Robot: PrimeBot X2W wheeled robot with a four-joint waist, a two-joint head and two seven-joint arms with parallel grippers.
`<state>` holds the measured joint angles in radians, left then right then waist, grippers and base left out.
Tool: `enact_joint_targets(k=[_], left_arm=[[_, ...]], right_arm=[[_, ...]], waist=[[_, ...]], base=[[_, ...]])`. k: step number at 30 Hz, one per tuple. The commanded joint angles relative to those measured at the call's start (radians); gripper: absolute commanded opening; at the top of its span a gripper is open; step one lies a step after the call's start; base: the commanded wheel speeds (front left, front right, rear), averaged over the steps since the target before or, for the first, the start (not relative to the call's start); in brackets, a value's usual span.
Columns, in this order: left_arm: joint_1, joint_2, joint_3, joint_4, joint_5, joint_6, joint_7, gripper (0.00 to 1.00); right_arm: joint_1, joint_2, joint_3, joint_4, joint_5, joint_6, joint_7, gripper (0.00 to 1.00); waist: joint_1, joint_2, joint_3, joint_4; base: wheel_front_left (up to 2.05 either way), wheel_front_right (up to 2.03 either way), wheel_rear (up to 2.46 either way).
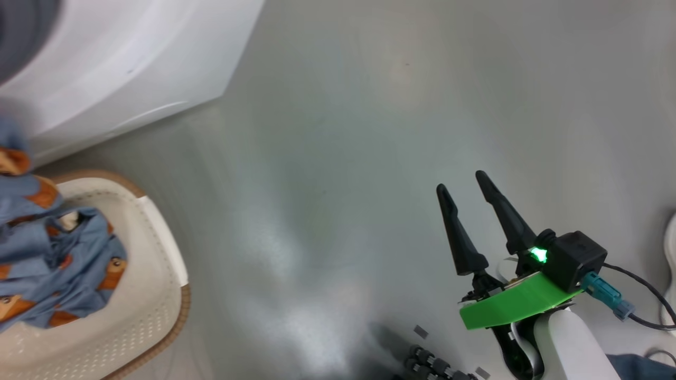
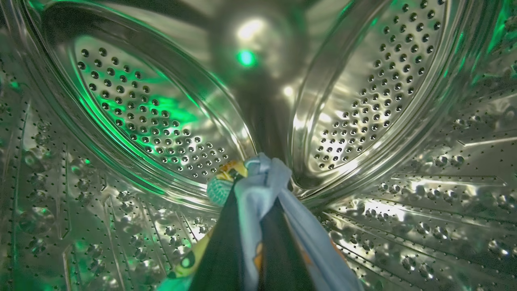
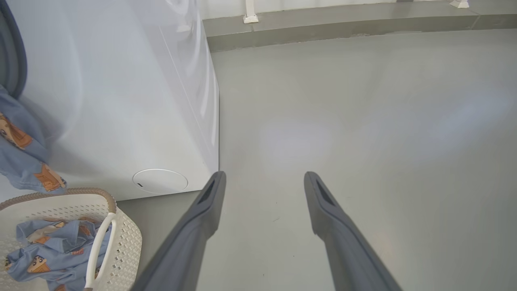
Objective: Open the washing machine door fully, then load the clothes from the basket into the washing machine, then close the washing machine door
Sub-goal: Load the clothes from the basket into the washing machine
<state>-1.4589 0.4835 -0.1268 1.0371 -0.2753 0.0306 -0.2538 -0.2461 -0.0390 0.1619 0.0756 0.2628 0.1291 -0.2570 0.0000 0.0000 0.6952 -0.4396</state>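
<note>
In the left wrist view my left gripper [image 2: 252,182] is inside the perforated steel drum [image 2: 153,121] of the washing machine, shut on a light blue garment [image 2: 262,194] that trails back along its dark fingers. The white washing machine [image 1: 132,63] stands at the upper left, and a garment [image 3: 20,141] hangs from its grey gasket down toward the basket [image 1: 158,248]. More of the clothes [image 1: 63,264] lie in that cream basket. My right gripper [image 1: 460,181] is open over bare floor, well right of the basket. The washing machine door is out of view.
Grey floor [image 1: 338,158] stretches right of the machine and basket. A round service cover [image 3: 160,180] sits low on the machine's front. A low wall ledge [image 3: 323,28] runs along the far side. A dark cable [image 1: 644,295] trails from my right wrist.
</note>
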Motion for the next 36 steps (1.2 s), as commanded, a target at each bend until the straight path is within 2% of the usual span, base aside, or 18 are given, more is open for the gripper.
enact_joint_targets(k=[1,4,7,8,9,10,12,13,14,15,18,29,36], left_arm=[[-0.048,0.064,0.006,-0.008,0.009,0.004,-0.008,0.00],[-0.083,0.077,-0.005,-0.003,0.023,0.006,-0.008,0.00],[-0.092,0.065,-0.030,0.017,0.040,0.002,-0.008,0.00],[-0.090,0.059,-0.041,0.030,0.048,0.004,-0.008,0.09],[-0.088,0.052,-0.048,0.043,0.053,0.009,-0.008,0.25],[-0.084,0.044,-0.054,0.059,0.056,0.014,-0.004,0.38],[-0.075,0.026,-0.061,0.090,0.055,0.019,0.003,0.53],[-0.070,0.020,-0.066,0.105,0.056,0.022,0.007,0.66],[-0.070,0.020,-0.066,0.105,0.056,0.022,0.007,0.66],[-0.066,0.013,-0.071,0.122,0.057,0.026,0.018,0.82],[-0.059,-0.004,-0.085,0.153,0.064,0.040,0.027,1.00],[-0.029,-0.095,-0.101,0.202,0.046,0.078,0.031,1.00],[0.019,-0.168,-0.118,0.188,0.036,0.070,0.006,1.00]], right_arm=[[0.013,-0.011,0.029,-0.023,0.021,0.002,-0.005,1.00],[0.014,-0.011,0.032,-0.025,0.025,0.002,-0.005,1.00],[0.021,-0.011,0.020,-0.023,0.026,0.002,-0.005,1.00],[0.024,-0.011,0.017,-0.022,0.025,0.002,-0.005,1.00],[0.027,-0.011,0.014,-0.020,0.024,0.002,-0.005,1.00],[0.030,-0.011,0.010,-0.018,0.023,0.002,-0.005,1.00],[0.031,-0.011,0.005,-0.016,0.025,0.002,-0.005,1.00],[0.031,-0.011,0.002,-0.017,0.026,0.002,-0.005,1.00],[0.031,-0.011,0.002,-0.017,0.026,0.002,-0.005,1.00],[0.030,-0.011,0.000,-0.018,0.027,0.002,-0.005,1.00],[0.029,-0.011,-0.002,-0.018,0.020,0.002,-0.005,1.00],[0.013,-0.011,-0.051,-0.021,-0.015,0.002,-0.005,1.00],[0.008,-0.011,-0.075,-0.014,-0.020,0.002,-0.005,1.00]], waist=[[0.0000,0.0000,0.022,-0.034],[0.0000,0.0000,0.028,-0.044],[0.0000,0.0000,0.030,-0.040],[0.0000,0.0000,0.027,-0.037],[0.0000,0.0000,0.024,-0.032],[0.0000,0.0000,0.019,-0.027],[0.0000,0.0000,0.009,-0.018],[0.0000,0.0000,0.002,-0.014],[0.0000,0.0000,0.002,-0.014],[0.0000,0.0000,-0.004,-0.009],[0.0000,0.0000,-0.022,0.008],[0.0000,0.0000,-0.069,0.087],[0.0000,0.0000,-0.101,0.146]], base=[[0.00,0.00,0.00],[0.00,0.00,0.00],[0.00,0.00,0.00],[0.00,0.00,0.00],[0.00,0.00,0.00],[0.00,0.00,0.00],[0.00,0.00,0.00],[0.00,0.00,0.00],[0.00,0.00,0.00],[0.00,0.00,0.00],[0.00,0.00,0.00],[0.00,0.00,0.00],[0.00,0.00,0.00]])
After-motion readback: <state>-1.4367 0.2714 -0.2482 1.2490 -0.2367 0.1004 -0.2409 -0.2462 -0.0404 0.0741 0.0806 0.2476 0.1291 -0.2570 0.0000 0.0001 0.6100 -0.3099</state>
